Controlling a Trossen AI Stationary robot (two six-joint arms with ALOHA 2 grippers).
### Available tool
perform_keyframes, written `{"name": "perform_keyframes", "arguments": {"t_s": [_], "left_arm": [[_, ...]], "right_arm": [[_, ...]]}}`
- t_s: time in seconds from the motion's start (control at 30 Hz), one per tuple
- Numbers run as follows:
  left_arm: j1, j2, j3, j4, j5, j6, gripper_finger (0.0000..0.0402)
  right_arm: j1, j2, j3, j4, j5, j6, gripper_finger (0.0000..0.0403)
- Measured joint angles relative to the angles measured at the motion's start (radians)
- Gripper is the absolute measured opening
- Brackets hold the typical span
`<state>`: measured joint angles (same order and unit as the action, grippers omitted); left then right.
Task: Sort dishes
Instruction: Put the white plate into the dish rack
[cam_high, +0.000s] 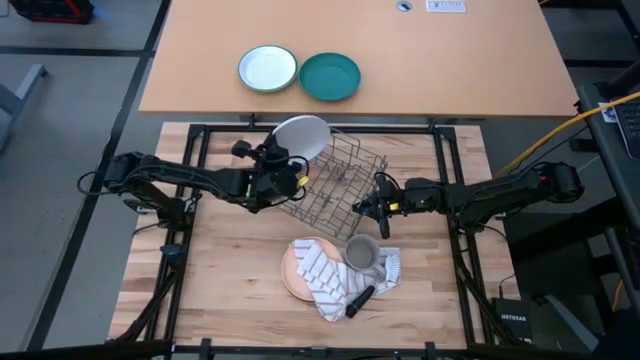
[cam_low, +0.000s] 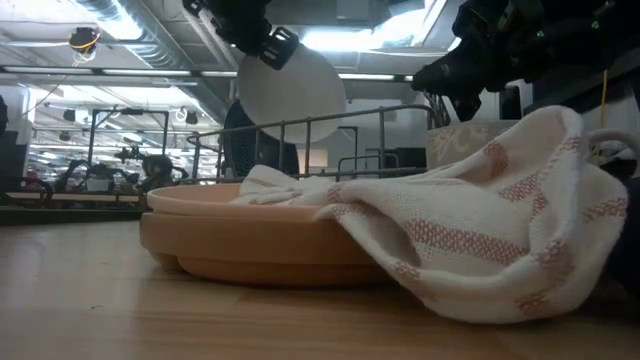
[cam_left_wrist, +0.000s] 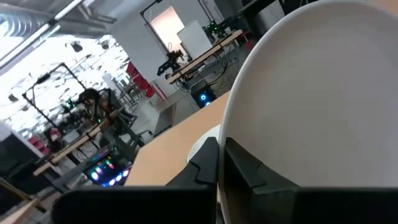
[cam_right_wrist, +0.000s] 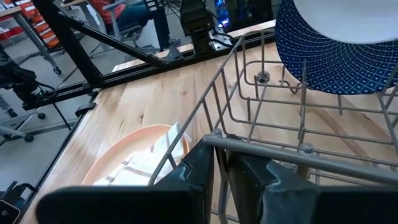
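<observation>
My left gripper (cam_high: 288, 172) is shut on a plain white plate (cam_high: 302, 138), held up over the far left part of a wire dish rack (cam_high: 340, 182). A blue patterned plate (cam_right_wrist: 329, 56) stands on edge between the rack's wires, just below the white plate (cam_right_wrist: 348, 15). My right gripper (cam_high: 378, 203) is shut on the rack's right side. A tan plate (cam_high: 295, 270) lies flat on the table in front of the rack, partly under a striped cloth (cam_high: 335, 278). My left gripper pinches the white plate's rim (cam_left_wrist: 233, 134) between its two fingers, one on each face. The fingers come level from the table's near side. The plate stands on edge, lifted clear above the rack (cam_low: 292, 95). My right gripper pinches the rack's top rim wire (cam_right_wrist: 249, 146) between its two fingers. The fingers come from the table's right, slanting slightly down, and lie across the wire.
A grey mug (cam_high: 362, 255) and a dark handled thing (cam_high: 360, 298) sit on the cloth near the tan plate. A small white green-rimmed bowl (cam_high: 268, 68) and a teal plate (cam_high: 330, 76) lie on the far tabletop. A black frame (cam_high: 200, 135) borders the work table.
</observation>
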<state>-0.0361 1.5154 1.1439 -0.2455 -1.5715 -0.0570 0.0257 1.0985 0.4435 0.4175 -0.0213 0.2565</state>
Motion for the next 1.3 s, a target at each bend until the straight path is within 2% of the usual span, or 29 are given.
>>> {"name": "perform_keyframes", "arguments": {"t_s": [0.3,0.47,0.6,0.83,1.1,1.3], "left_arm": [[-0.024,0.0,0.0,0.28,0.0,0.414,0.0],[-0.024,0.0,0.0,0.363,0.0,0.537,0.0],[-0.024,0.0,0.0,0.363,0.0,0.544,0.0],[-0.034,0.0,0.0,0.361,0.0,0.604,0.0],[-0.105,0.002,0.0,0.361,0.0,0.573,0.0],[-0.141,0.06,0.0,0.359,0.001,0.567,0.0]], "right_arm": [[0.001,-0.001,0.0,0.002,0.064,0.0,0.0046],[0.001,-0.002,0.0,0.004,0.126,0.003,0.0046],[0.0,-0.002,0.0,0.003,0.132,0.03,0.0046],[0.0,-0.002,0.0,-0.001,0.039,0.03,0.0046],[0.0,-0.002,0.001,-0.001,-0.01,0.018,0.0046],[0.001,0.003,0.002,0.001,-0.016,0.016,0.0046]]}}
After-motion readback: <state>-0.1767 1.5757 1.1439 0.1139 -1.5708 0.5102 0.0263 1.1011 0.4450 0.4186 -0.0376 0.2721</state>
